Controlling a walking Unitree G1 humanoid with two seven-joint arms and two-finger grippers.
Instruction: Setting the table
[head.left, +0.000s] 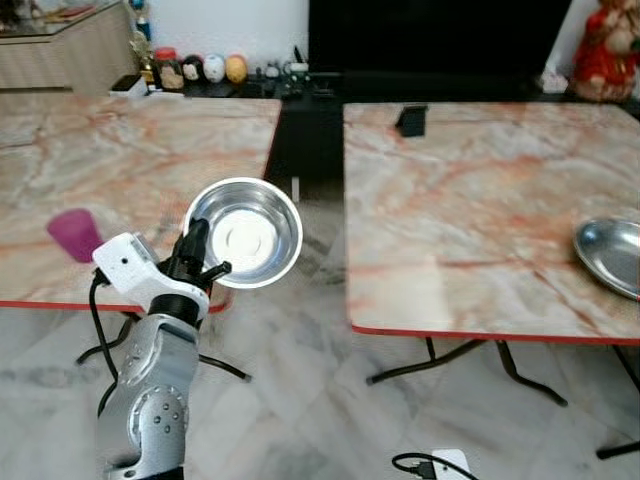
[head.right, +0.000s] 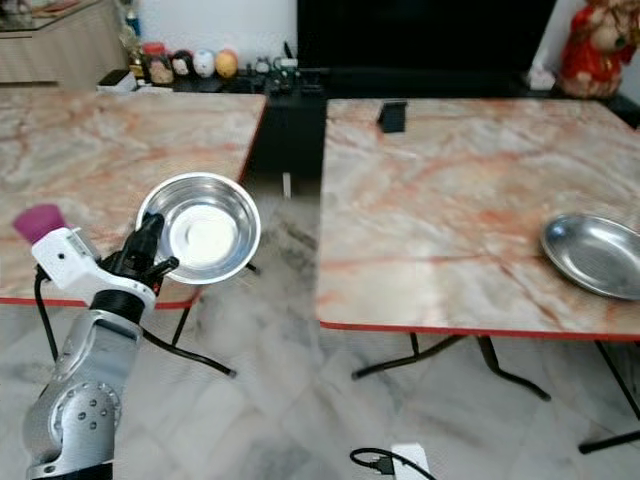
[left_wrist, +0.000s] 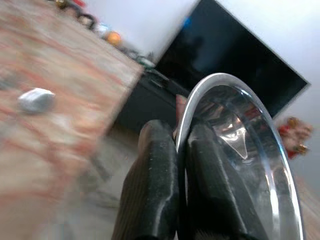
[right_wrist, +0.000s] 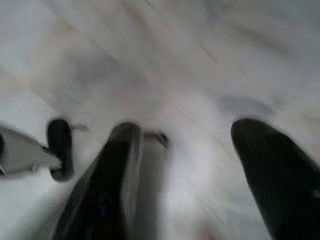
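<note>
The left gripper (head.left: 200, 262) is clamped on the rim of a steel bowl (head.left: 244, 232), pinching it at about 8 o'clock and holding it tilted in the air over the gap between the two tables. This looks like the carrying step. A plate (head.left: 612, 254) lies on the right table (head.left: 470, 200), at roughly 3 o'clock from the bowl. Next, likely, swing the bowl over to the plate and set it down level (it may slip). The right gripper (right_wrist: 185, 175) hangs over the floor, fingers apart.
</note>
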